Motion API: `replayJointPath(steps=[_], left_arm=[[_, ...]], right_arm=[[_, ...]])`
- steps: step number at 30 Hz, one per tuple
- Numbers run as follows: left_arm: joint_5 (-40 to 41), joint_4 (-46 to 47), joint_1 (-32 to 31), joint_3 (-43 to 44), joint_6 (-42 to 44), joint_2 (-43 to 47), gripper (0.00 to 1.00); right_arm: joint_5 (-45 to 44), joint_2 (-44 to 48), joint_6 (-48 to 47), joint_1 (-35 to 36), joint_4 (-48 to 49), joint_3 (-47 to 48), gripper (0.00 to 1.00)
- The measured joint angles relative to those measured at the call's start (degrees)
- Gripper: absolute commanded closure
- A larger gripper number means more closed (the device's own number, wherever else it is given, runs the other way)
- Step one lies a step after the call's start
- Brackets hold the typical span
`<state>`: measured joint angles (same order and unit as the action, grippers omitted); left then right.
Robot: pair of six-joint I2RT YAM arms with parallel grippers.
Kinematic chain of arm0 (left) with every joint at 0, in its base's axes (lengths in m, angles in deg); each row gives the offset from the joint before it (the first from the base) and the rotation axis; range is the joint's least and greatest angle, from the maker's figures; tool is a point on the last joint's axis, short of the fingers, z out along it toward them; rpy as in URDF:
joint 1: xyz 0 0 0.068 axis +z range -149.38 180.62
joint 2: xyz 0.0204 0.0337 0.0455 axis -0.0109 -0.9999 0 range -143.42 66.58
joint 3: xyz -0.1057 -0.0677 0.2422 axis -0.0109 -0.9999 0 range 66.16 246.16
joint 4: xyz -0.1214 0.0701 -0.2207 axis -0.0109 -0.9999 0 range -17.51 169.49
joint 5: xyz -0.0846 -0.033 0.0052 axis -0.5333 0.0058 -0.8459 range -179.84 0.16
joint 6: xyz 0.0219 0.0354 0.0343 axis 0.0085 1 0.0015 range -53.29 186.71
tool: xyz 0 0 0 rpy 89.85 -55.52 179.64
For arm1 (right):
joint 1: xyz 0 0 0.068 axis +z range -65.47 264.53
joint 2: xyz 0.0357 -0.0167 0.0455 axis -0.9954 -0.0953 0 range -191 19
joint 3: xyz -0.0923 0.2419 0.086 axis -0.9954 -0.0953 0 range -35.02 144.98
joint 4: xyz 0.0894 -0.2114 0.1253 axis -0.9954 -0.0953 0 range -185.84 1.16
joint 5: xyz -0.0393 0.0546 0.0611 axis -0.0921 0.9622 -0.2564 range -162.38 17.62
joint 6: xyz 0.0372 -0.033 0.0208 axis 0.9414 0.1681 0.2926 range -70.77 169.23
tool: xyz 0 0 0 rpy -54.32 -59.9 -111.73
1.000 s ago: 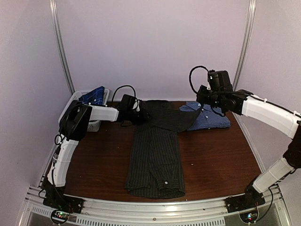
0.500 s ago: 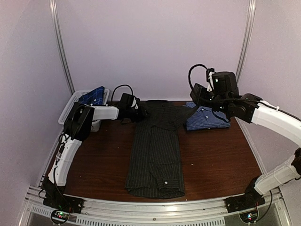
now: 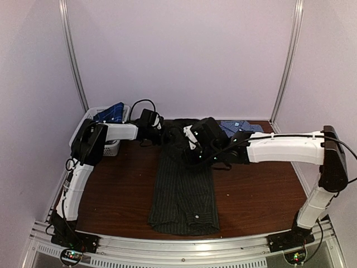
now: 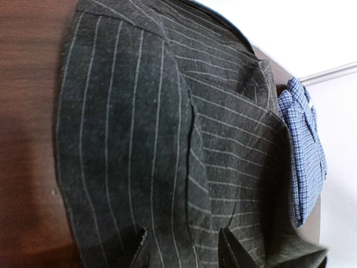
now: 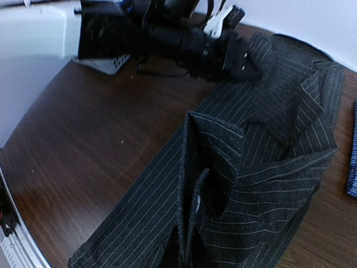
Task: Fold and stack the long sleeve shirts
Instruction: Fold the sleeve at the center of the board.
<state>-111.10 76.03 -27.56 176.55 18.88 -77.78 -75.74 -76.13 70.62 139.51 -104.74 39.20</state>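
Note:
The charcoal pinstripe shirt [image 3: 184,190] lies lengthwise down the table's middle, folded narrow; it also fills the left wrist view [image 4: 139,139]. My left gripper [image 3: 162,129] rests at its far left shoulder, fingers [image 4: 139,248] apart over flat cloth [image 4: 184,245]. My right gripper [image 3: 191,153] reaches across from the right and is shut on a fold of the shirt's sleeve [image 5: 192,245], held over the shirt's upper middle. The blue-and-white check shirt [image 3: 237,127] lies folded at the back right. The navy plaid shirt [image 3: 111,113] sits in the basket.
A white mesh basket [image 3: 89,121] stands at the back left corner beside the left arm. Bare brown table [image 3: 122,178] shows on both sides of the charcoal shirt. Side walls close in left and right.
My right gripper has swung from above the blue check shirt leftward and down onto the charcoal shirt, carrying the sleeve across with it. The left gripper has barely moved.

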Motion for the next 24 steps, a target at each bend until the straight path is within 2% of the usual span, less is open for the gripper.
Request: replayJointPath(steps=[6, 10, 12, 15, 18, 20, 24], left_arm=[[0.2, -2.2, 1.6, -11.9, 2.9, 11.7, 0.56], [0.0, -2.2, 2.9, -20.7, 5.0, 21.0, 0.55], [-0.6, -2.1, 3.3, -24.8, 5.8, 24.9, 0.54], [-2.3, -0.9, 3.4, -32.2, 6.5, 29.7, 0.53], [-4.2, -0.7, 2.7, -39.2, 7.2, 33.5, 0.51], [-5.1, -0.8, 1.6, -44.0, 7.8, 36.2, 0.5], [-5.7, -0.5, -3.5, -53.2, 8.4, 42.6, 0.5]], right_arm=[[3.0, -10.2, -1.0, 5.2, -0.5, 0.6, 1.0], [4.2, -11.1, -1.0, 7.5, 0.2, -0.8, 0.97], [4.7, -11.1, -0.6, 8.4, 1.1, -1.3, 0.9], [4.9, -10.8, 0.2, 8.9, 3.0, -3.1, 0.69], [4.7, -8.5, 1.8, 9.0, 5.0, -7.7, 0.55], [4.3, -5.6, 3.6, 9.0, 5.7, -11.4, 0.49], [2.9, 0.9, 7.4, 9.0, 8.4, -16.9, 0.48]])
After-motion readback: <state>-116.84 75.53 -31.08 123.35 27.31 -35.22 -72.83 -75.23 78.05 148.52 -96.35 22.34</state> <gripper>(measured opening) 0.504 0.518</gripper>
